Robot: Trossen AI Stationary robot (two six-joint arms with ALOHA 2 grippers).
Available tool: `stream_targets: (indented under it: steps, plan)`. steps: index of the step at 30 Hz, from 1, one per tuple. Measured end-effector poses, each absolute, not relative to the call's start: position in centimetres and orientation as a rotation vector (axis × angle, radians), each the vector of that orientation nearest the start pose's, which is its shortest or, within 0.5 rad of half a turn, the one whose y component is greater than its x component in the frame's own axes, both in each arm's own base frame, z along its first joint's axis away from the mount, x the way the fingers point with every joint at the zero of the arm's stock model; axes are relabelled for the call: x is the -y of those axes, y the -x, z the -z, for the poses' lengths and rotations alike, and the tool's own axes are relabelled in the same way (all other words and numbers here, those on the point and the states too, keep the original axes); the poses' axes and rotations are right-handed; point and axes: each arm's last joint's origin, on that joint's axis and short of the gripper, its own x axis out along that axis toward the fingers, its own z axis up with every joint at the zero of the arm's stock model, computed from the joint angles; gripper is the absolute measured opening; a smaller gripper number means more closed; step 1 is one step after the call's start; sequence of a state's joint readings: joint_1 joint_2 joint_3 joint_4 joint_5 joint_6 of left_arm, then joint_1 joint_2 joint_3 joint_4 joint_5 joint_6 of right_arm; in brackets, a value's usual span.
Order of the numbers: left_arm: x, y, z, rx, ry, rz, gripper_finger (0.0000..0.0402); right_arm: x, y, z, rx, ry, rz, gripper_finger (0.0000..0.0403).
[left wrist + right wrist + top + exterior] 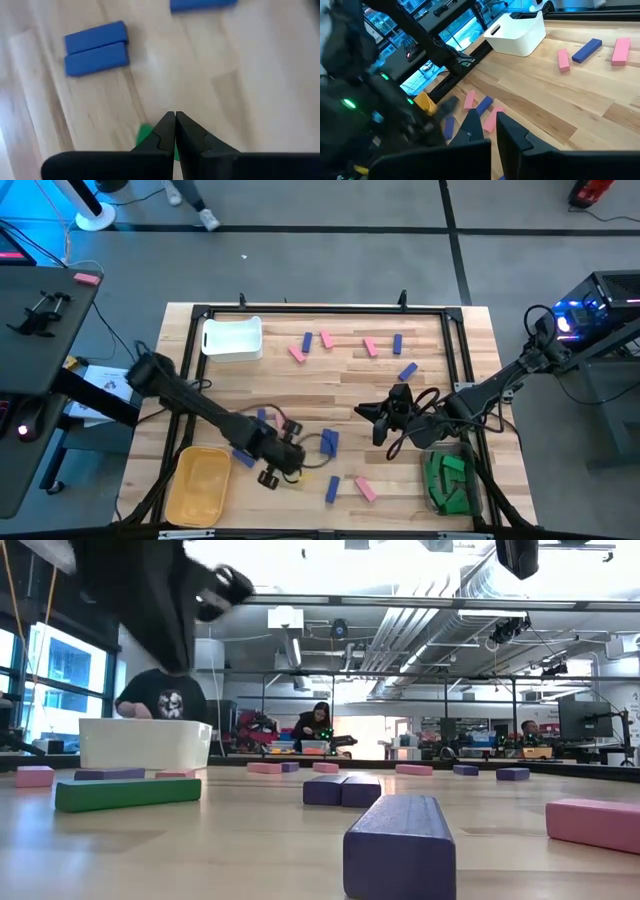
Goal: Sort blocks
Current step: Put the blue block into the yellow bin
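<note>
Blue and pink blocks lie scattered flat on the wooden table [330,395]. My left gripper [293,464] [175,118] is shut and hangs above the near left part of the table, pointing steeply down with nothing between its fingers. A green block [144,135] [128,792] lies flat on the wood below it, half hidden behind the fingers. Two blue blocks [96,47] [330,442] lie side by side a little beyond. My right gripper [381,426] [486,118] waits raised over the right middle of the table, fingers close together and holding nothing.
A white bin [232,338] stands at the far left and a yellow bin [198,483] at the near left. A clear bin [448,480] at the near right holds green blocks. A blue block [332,488] and a pink one [365,489] lie near the front edge.
</note>
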State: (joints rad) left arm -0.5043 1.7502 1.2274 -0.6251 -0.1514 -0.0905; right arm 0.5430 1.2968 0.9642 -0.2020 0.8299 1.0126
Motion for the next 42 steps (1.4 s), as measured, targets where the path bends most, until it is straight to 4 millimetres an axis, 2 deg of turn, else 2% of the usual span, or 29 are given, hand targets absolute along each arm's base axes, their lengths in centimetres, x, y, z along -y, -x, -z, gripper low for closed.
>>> stream_targets:
  steps: [2,6,10,14,18,22,26,34,42]
  plan:
    - [16.3,-30.3,-21.4,-1.088,-0.16,0.196,0.0,-12.4,-24.6,-28.9,-0.234,-0.647,0.454,0.0]
    - [16.5,-29.6,-22.1,-1.054,0.099,-0.012,0.0003,-12.1,-24.7,-28.9,-0.233,-0.65,0.464,0.0]
    - [16.4,-28.8,-20.1,-1.061,0.331,-0.268,0.0035,-11.8,-24.9,-28.9,-0.238,-0.658,0.469,0.0]
    - [15.7,-28.0,-18.5,-1.057,0.54,-0.444,0.0095,-11.4,-25.1,-28.9,-0.246,-0.666,0.47,0.0]
    - [15.2,-27.4,-17.4,-1.093,0.575,-0.512,0.0167,-10.9,-25.4,-28.8,-0.274,-0.675,0.45,0.0]
    - [14.9,-28.0,-17.7,-1.099,0.604,-0.457,0.0233,-10.6,-25.6,-28.7,-0.298,-0.684,0.436,0.0]
    - [14.4,-28.8,-17.6,-1.102,0.639,-0.418,0.0276,-10.5,-25.6,-28.7,-0.3,-0.685,0.436,0.0]
    - [14.5,-29.8,-14.6,-1.216,0.667,-0.457,0.0291,-10.5,-25.6,-28.7,-0.303,-0.688,0.432,0.0]
    - [15.1,-30.7,-12.7,-1.26,0.623,-0.504,0.029,-10.5,-25.6,-28.7,-0.303,-0.688,0.432,0.0]
